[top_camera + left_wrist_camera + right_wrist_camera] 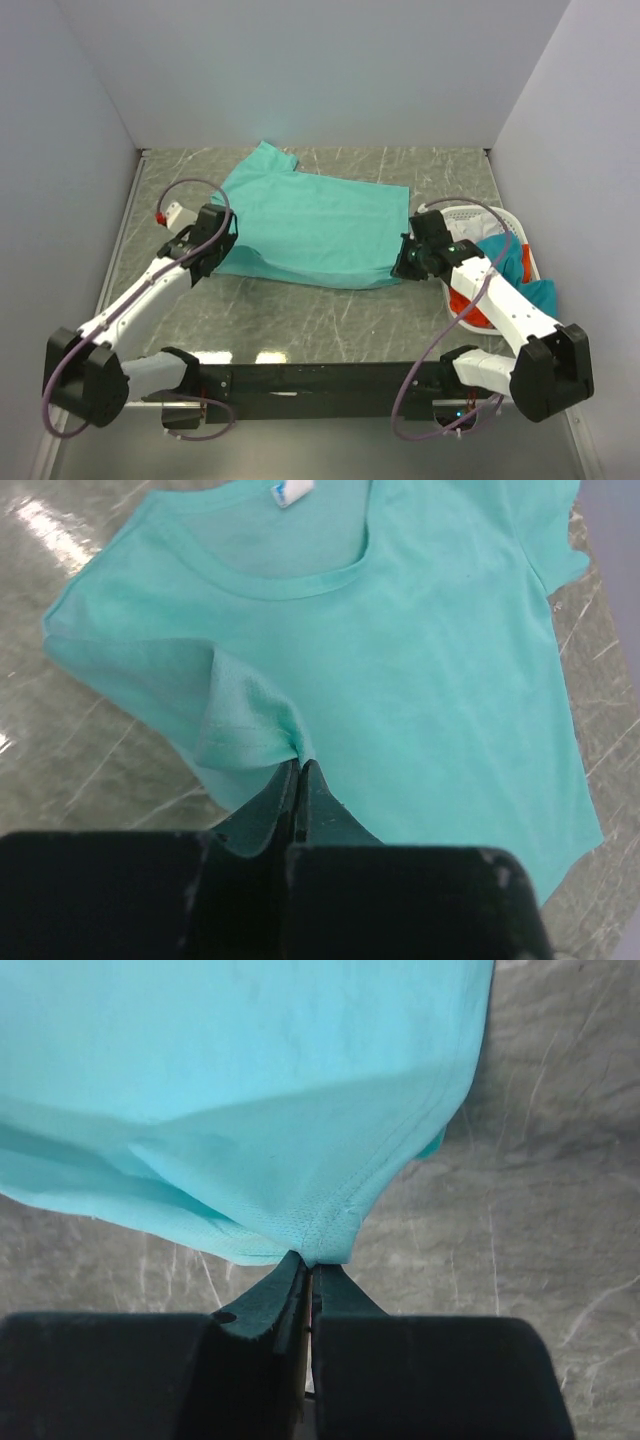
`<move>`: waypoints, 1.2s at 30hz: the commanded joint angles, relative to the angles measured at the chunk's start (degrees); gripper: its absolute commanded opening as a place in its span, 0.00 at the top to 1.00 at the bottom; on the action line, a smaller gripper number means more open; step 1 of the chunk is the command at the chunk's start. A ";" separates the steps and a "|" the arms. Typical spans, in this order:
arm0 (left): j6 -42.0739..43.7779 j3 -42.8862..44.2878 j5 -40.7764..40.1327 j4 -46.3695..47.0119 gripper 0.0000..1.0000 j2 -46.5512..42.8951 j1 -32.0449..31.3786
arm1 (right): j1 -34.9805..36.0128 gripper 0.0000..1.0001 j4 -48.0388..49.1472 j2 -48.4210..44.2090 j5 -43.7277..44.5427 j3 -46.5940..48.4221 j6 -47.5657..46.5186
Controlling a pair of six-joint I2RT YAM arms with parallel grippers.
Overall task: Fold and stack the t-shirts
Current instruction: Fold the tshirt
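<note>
Teal-green t-shirt (315, 225) lies spread mostly flat on the grey marbled table (300, 325), mid-table toward the back, one sleeve pointing to the back-left and the hem end to the right. The left gripper (212, 250) sits at the shirt's near-left edge, jaws pressed together w/ a pinch of cloth btwn the tips. In the left wrist view the fabric by one sleeve is gathered to a point right at the fingertips (312, 780), a flap turned over showing the paler inner side. The round collar (280, 585) lies beyond, w/ a small white-and-blue neck label (292, 490) at the top edge of that view. The right gripper (408, 262) is at the near-right corner of the shirt, also clamped narrow on cloth. The right wrist view shows the stitched hem corner (330, 1225) bunched at its tips, the rest of the shirt fanning away from them, bare table to the right. White lattice basket (480, 213) stands at the table's right side, just beyond the right gripper, partly hidden by the right arm. Inside it: an orange-red shirt (468, 303) and a blue-teal shirt (540, 295), both crumpled.
</note>
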 commanded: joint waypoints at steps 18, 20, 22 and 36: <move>15.87 20.22 4.88 14.77 1.00 27.51 3.41 | -7.22 1.00 3.38 14.79 -1.77 11.83 -3.75; 15.97 22.33 5.15 14.60 1.00 29.46 3.49 | -7.48 1.00 4.17 16.20 -2.03 12.09 -3.58; 16.14 23.74 5.59 14.16 1.00 32.36 3.84 | -7.92 1.00 4.44 18.04 -1.68 12.62 -3.14; 19.48 37.01 10.94 12.41 0.63 46.86 5.25 | -10.56 0.61 4.62 27.10 5.53 21.06 2.22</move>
